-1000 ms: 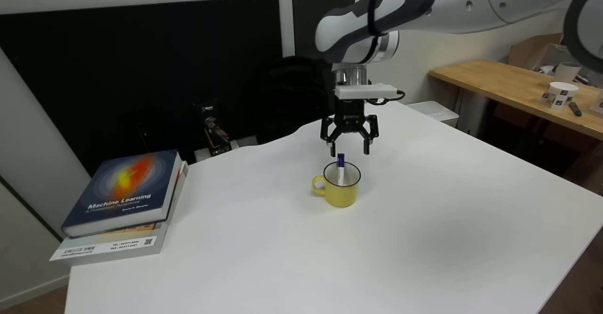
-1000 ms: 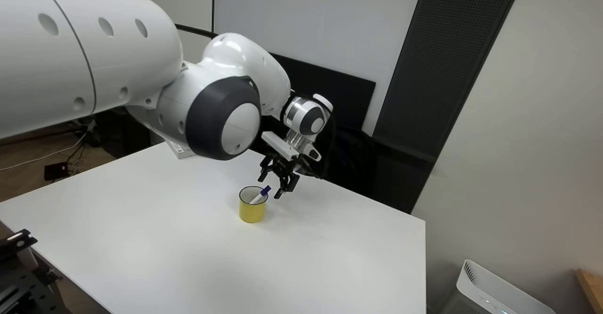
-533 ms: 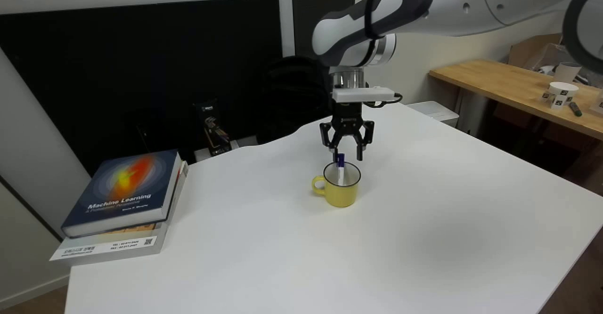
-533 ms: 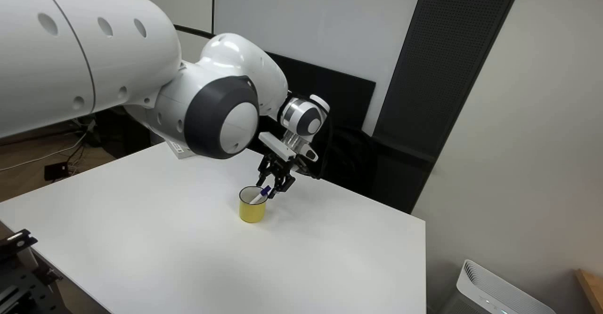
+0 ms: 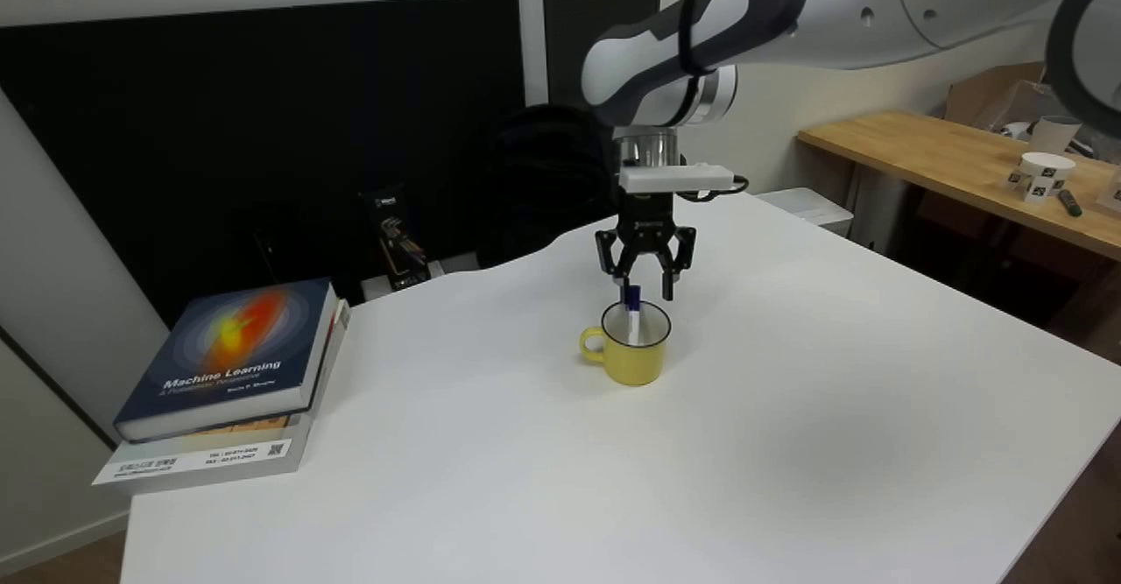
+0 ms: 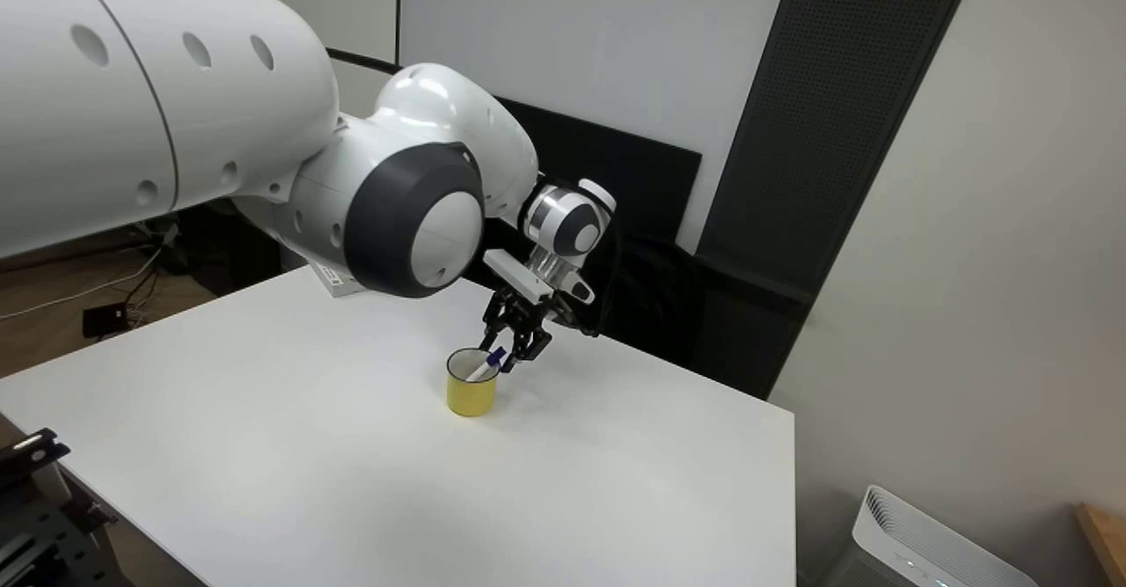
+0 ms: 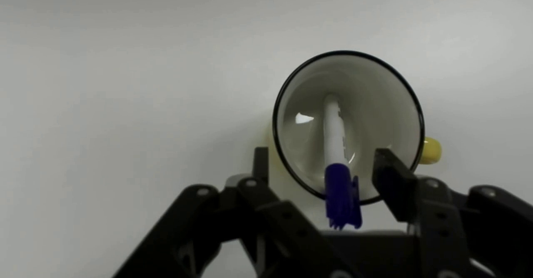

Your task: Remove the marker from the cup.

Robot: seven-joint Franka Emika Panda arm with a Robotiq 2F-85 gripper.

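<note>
The yellow cup (image 5: pixel 632 367) stands upright on the white table and also shows in an exterior view (image 6: pixel 471 400) and in the wrist view (image 7: pixel 389 111). The marker (image 5: pixel 634 328) leans inside it, with its white barrel in the cup and its dark blue cap (image 7: pixel 339 190) sticking out over the rim. My gripper (image 5: pixel 646 290) is just above the cup, pointing down. In the wrist view the gripper (image 7: pixel 323 163) is open, with the cap between its fingers (image 7: pixel 261 161) and a gap on both sides. It also shows in an exterior view (image 6: pixel 495 355).
Two stacked books (image 5: pixel 228 356) lie at the table's left edge in an exterior view. The cup's yellow handle (image 5: pixel 591 345) sticks out at its side. A black panel (image 5: pixel 263 146) stands behind the table. A wooden table (image 5: pixel 946 168) with paper cups stands further off.
My gripper has moved down a little towards the cup. Its fingers stand closer together than one second ago, still apart. The marker and cup have not moved.
</note>
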